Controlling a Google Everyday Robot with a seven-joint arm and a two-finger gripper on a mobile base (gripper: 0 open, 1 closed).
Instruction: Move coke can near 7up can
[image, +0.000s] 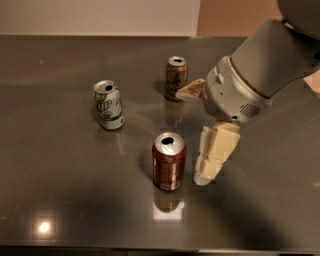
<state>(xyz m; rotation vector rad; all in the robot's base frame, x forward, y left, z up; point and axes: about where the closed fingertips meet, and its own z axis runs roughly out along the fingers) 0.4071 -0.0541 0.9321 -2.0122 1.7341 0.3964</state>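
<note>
The coke can (169, 161), red-orange with a silver top, stands upright near the front middle of the dark table (60, 190). The 7up can (108, 104), white with green lettering, stands upright to the back left of it, apart from it. My gripper (196, 135) is open, just right of the coke can and above the table. One cream finger (214, 152) reaches down close beside the coke can's right side. The other finger (190, 89) points left near the brown can. Nothing is held.
A brown can with script lettering (175, 78) stands upright at the back middle, next to my upper finger. My grey arm (260, 65) fills the upper right. The table's front edge runs along the bottom.
</note>
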